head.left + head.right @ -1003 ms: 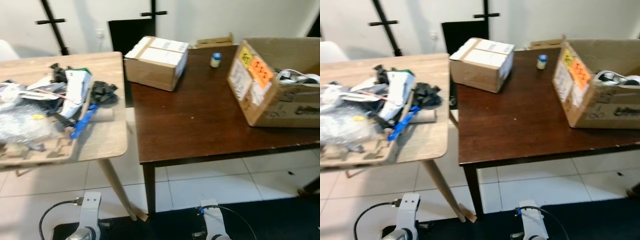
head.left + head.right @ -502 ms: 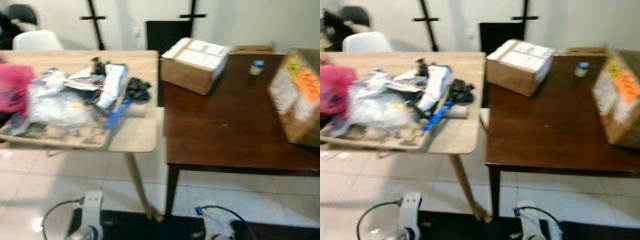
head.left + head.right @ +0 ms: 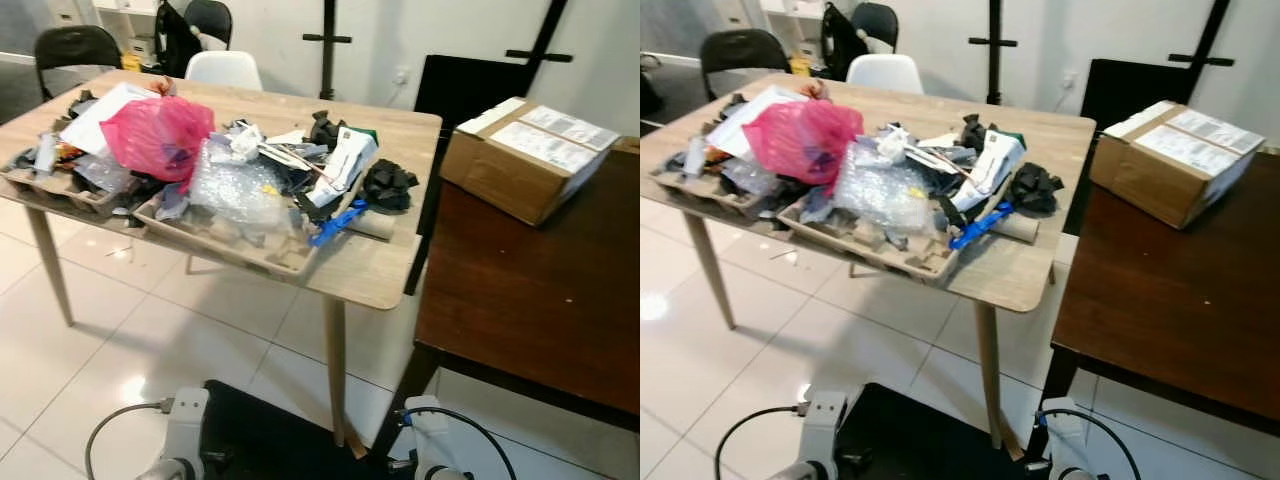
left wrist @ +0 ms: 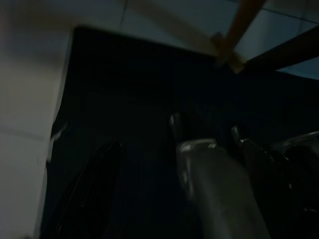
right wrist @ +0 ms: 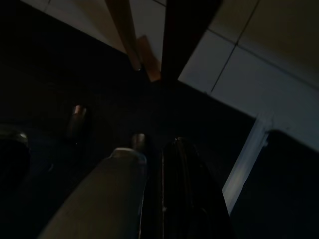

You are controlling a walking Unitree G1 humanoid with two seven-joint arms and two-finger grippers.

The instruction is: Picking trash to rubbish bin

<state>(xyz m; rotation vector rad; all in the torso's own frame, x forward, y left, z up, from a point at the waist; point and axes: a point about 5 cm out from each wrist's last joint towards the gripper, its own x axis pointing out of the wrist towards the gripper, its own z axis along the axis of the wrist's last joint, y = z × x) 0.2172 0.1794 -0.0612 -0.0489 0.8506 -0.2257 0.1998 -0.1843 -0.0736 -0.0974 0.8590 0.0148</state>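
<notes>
Hanging low at the near edge, left arm (image 3: 180, 440) and right arm (image 3: 428, 445), white, with black cables, above a dark mat (image 3: 270, 435) on white floor tiles (image 3: 90, 350). Wrist views are dark: left gripper (image 4: 144, 149) and right gripper (image 5: 107, 127) point down at the mat, beside table legs; whether the jaws are open or closed cannot be told, and nothing is seen held in them.

Light wooden tabletop (image 3: 375, 275), left of centre, on slanted wooden legs. Trash heaped across it:
- moulded cardboard tray (image 3: 235, 245), near edge of the heap, with scraps in its hollows;
- clear bubble wrap (image 3: 235, 190), lying on the tray;
- blue plastic piece (image 3: 335, 222), at the tray's right end, just beside a cardboard tube (image 3: 375, 227);
- black crumpled item (image 3: 388, 185), right of the heap;
- white packet (image 3: 345, 165) with other white and dark scraps, centre of the heap;
- pink plastic bag (image 3: 158, 135), left of centre, bulging;
- second moulded tray (image 3: 55, 185) with white paper (image 3: 110, 105) behind it, at the left end.

Dark brown tabletop (image 3: 530, 290), right, set close against the wooden one. Closed cardboard box (image 3: 525, 160) with white labels stands at its far part.

Far side: white chair (image 3: 222, 68) and two black chairs (image 3: 75, 45) behind the wooden tabletop; a black panel (image 3: 465, 85) and black stands (image 3: 328, 40) against the pale wall.
</notes>
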